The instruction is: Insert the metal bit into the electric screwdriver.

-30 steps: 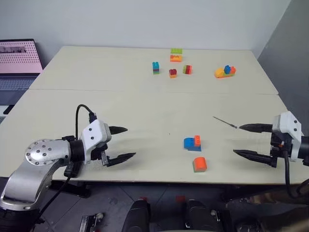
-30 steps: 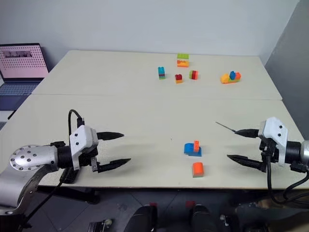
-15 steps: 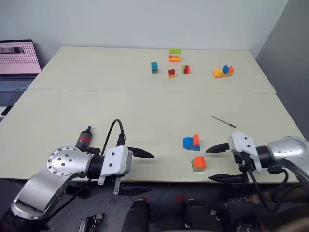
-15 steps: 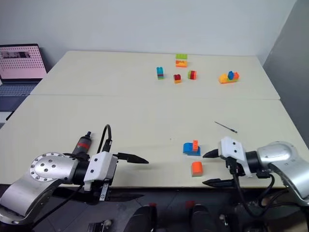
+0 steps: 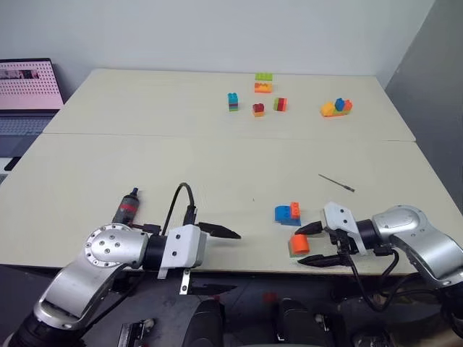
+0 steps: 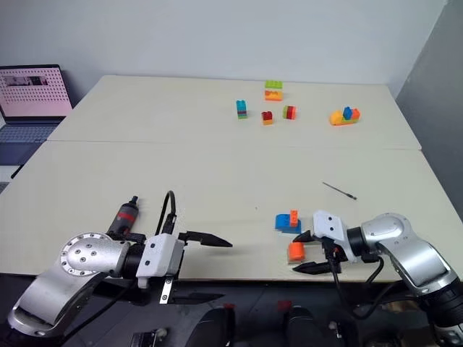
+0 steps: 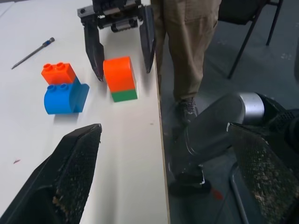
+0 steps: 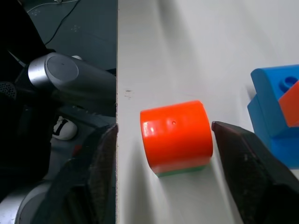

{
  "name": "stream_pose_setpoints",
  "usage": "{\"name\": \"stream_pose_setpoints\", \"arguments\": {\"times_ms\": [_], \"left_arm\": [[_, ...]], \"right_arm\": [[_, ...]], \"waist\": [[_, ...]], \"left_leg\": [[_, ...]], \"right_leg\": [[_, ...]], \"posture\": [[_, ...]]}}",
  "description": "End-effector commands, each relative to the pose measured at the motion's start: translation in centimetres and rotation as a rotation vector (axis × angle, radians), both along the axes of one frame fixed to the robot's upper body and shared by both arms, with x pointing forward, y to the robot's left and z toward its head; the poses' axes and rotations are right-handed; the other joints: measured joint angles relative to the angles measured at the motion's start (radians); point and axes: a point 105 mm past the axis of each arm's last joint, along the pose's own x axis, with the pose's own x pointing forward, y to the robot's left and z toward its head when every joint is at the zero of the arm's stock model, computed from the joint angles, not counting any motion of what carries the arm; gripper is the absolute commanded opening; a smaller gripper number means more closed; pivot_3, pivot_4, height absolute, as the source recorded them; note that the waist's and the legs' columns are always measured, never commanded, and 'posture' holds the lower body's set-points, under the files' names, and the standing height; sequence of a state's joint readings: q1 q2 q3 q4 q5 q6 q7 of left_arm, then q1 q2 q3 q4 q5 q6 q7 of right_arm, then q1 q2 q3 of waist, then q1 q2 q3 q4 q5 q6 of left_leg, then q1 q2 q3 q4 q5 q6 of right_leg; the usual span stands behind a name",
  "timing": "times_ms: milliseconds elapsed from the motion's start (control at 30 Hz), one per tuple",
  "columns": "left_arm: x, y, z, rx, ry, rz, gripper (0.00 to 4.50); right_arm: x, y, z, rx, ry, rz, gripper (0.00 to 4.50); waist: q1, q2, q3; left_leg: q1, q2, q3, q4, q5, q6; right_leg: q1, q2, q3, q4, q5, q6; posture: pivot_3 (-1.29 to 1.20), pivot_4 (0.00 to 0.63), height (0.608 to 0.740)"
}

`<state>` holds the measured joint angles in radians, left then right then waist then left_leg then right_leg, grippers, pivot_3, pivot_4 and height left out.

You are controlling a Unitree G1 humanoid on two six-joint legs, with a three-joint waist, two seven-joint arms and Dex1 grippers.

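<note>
Right tool (image 5: 309, 245) straddling glossy rounded orange block (image 5: 299, 244), needle-thin metal bit (image 5: 336, 182)

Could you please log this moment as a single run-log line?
right gripper: open, straddling orange rounded block | left gripper: open, empty | thin grey metal bit: on table, untouched | black electric screwdriver: untouched
</note>
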<state>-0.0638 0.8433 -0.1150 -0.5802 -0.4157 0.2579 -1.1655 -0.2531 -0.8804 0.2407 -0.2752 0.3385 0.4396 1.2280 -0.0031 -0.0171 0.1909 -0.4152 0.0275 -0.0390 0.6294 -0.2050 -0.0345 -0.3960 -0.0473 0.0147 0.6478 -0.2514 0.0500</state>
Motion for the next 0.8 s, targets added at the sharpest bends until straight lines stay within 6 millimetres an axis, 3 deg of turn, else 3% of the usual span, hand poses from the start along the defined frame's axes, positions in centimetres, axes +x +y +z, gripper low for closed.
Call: {"name": "stream_pose_setpoints", "arguments": {"times_ms": [33,167,367,433,567,633,733,800], "left_arm": [[0.6,-0.4,0.5,-0.021,-0.022,0.009,4.5],[1.3,-0.9,1.3,-0.094,0.002,0.036,4.5],[2.2,-1.2,1.9,-0.162,0.038,0.06,4.5],[2.4,-1.4,2.0,-0.165,0.033,0.061,4.5],[2.9,-2.6,3.0,-0.264,0.032,0.05,4.5],[3.0,-2.8,3.2,-0.282,0.039,0.048,4.5],[3.6,-3.6,3.8,-0.33,0.032,0.035,4.5],[3.7,-3.9,3.7,-0.326,0.032,0.025,4.5]], "right_arm": [[0.1,0.1,0.9,0.016,-0.045,0.021,2.31],[0.1,-0.1,1.4,0.032,-0.06,-0.001,1.47],[0.3,-2.2,3.5,0.068,-0.116,-0.145,1.47],[0.6,-3.9,4.6,0.086,-0.137,-0.249,1.47],[1.9,-11.1,6.3,0.079,-0.264,-0.646,1.47],[2.2,-12.2,6.3,0.079,-0.289,-0.715,1.47],[4.3,-16.3,5.8,0.144,-0.37,-1.031,1.47],[5.1,-17.1,5.2,0.166,-0.374,-1.115,1.47]], "waist": [[0.0,0.0,0.0],[0.0,0.0,0.0],[0.001,0.0,0.0],[0.002,0.0,0.0],[0.012,0.0,0.0],[0.01,-0.001,-0.001],[0.0,-0.002,-0.001],[-0.005,-0.002,-0.002]], "left_leg": [[0.0,0.0,0.0,0.0,0.0,0.0],[0.0,0.0,0.0,0.0,0.0,0.0],[0.0,0.001,-0.001,0.0,0.0,0.0],[0.0,0.001,-0.001,0.0,0.0,0.0],[0.0,0.0,-0.001,0.001,0.0,0.0],[0.0,0.0,-0.001,0.001,0.0,0.0],[0.002,0.001,-0.001,0.001,0.0,0.0],[0.004,0.002,-0.002,0.001,0.0,0.0]], "right_leg": [[0.0,0.0,0.0,0.0,0.0,0.0],[0.0,0.001,0.0,0.0,0.0,0.0],[0.001,0.002,0.001,0.0,0.0,0.001],[0.001,0.002,0.001,0.0,0.0,0.001],[0.002,0.002,0.001,0.0,0.0,0.001],[0.002,0.002,0.001,-0.001,0.001,0.001],[0.003,0.003,0.002,0.0,0.002,0.001],[0.005,0.004,0.002,0.0,0.002,0.0]], "posture": [[0.0,0.15,0.74],[0.0,0.15,0.74],[0.0,0.15,0.74],[0.0,0.15,0.74],[0.0,0.15,0.74],[0.0,0.15,0.74],[0.0,0.15,0.74],[0.0,0.15,0.74]]}}
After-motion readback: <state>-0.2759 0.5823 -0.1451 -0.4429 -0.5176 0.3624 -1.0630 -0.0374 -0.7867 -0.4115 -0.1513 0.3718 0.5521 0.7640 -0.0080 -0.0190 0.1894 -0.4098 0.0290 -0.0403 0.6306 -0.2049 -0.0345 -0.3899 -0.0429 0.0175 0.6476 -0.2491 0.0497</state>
